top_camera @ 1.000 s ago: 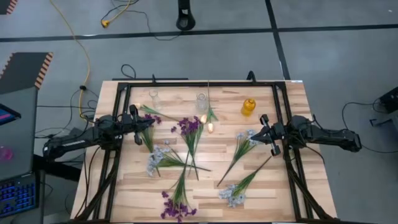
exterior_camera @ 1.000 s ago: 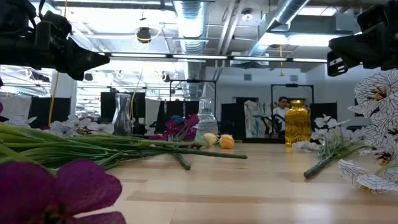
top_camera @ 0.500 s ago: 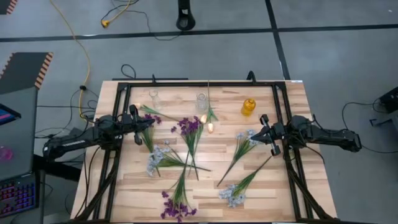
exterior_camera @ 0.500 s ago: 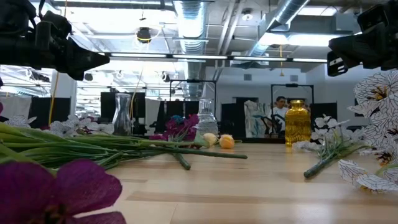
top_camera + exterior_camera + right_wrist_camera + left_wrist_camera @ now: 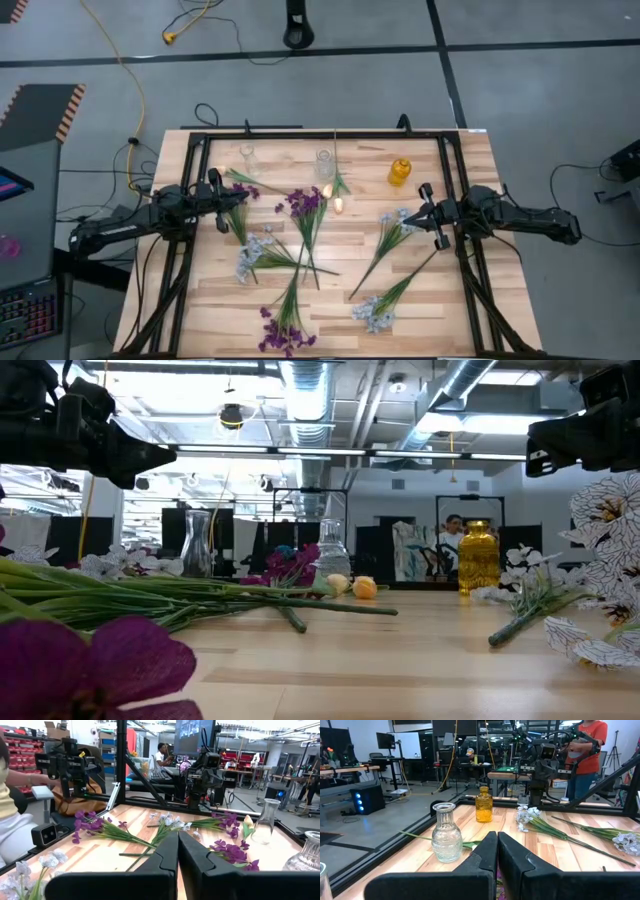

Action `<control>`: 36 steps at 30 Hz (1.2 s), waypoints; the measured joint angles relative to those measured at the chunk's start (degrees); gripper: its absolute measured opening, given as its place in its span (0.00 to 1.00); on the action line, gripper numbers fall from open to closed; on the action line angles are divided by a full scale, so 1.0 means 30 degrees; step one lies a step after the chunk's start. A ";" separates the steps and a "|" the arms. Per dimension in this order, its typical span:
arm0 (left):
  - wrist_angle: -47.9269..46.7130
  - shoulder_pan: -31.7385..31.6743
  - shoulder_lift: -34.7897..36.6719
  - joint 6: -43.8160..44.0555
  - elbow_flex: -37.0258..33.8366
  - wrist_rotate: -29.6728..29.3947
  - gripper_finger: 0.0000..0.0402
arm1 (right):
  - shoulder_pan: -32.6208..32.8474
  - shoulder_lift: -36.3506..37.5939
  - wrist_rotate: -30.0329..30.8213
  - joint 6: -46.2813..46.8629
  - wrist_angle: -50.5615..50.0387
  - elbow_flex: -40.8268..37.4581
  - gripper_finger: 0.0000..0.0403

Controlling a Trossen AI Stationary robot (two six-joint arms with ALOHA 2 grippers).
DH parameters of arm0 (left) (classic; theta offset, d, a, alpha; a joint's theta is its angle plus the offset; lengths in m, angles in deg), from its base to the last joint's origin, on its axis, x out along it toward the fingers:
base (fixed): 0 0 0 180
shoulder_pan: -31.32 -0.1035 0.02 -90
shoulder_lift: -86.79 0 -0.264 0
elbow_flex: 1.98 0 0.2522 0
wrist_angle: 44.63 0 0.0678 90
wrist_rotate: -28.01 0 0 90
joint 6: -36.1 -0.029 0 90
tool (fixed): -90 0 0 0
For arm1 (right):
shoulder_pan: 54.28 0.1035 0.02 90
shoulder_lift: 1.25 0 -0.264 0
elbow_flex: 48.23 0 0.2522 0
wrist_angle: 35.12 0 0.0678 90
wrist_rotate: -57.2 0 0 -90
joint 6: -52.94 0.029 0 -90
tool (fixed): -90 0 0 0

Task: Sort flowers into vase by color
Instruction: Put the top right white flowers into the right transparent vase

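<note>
From where I sit, the left gripper hangs at nine o'clock over the tabletop, its fingers pressed shut on nothing. Just beside it lies a green-stemmed sprig, and behind it, toward eleven o'clock, stands a small clear vase.

The flowers are scattered flat across the middle. A pale blue cluster lies at about eight o'clock, a purple bunch near the centre, another purple bunch at six o'clock close to the near edge. Two peach buds rest beside the cut-glass vase at twelve o'clock. Farther right come the amber bottle at one o'clock, a pale blue sprig at three o'clock, and another pale blue cluster at five o'clock.

I judge these sprigs light and springy, with slim stems that may roll or slip between the fingers, and soft heads that would crush. I would take each by the bare stem about midway, away from the blooms. Several stems cross near the centre, so lifting one could drag a neighbour.

The vases look narrow-necked and easy to tip. The black frame rails hem in both sides; the open room is above the middle.

The right gripper waits at three o'clock, its fingers closed and holding nothing, just beside the blue sprig.
</note>
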 joint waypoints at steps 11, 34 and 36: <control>0.0001 -0.0006 -0.0006 -0.0396 -0.0001 -0.0017 0.00 | 0.0000 0.0007 0.0000 -0.0051 0.0309 -0.0014 0.09; 0.0038 -0.0007 0.0001 -0.0206 0.0006 -0.0010 0.00 | 0.0076 0.0000 -0.0007 0.3456 0.5078 -0.0035 0.09; 0.0038 -0.0002 -0.0004 -0.0369 -0.0001 -0.0010 0.00 | 0.0080 0.0000 0.0287 0.5166 0.5167 -0.0035 0.09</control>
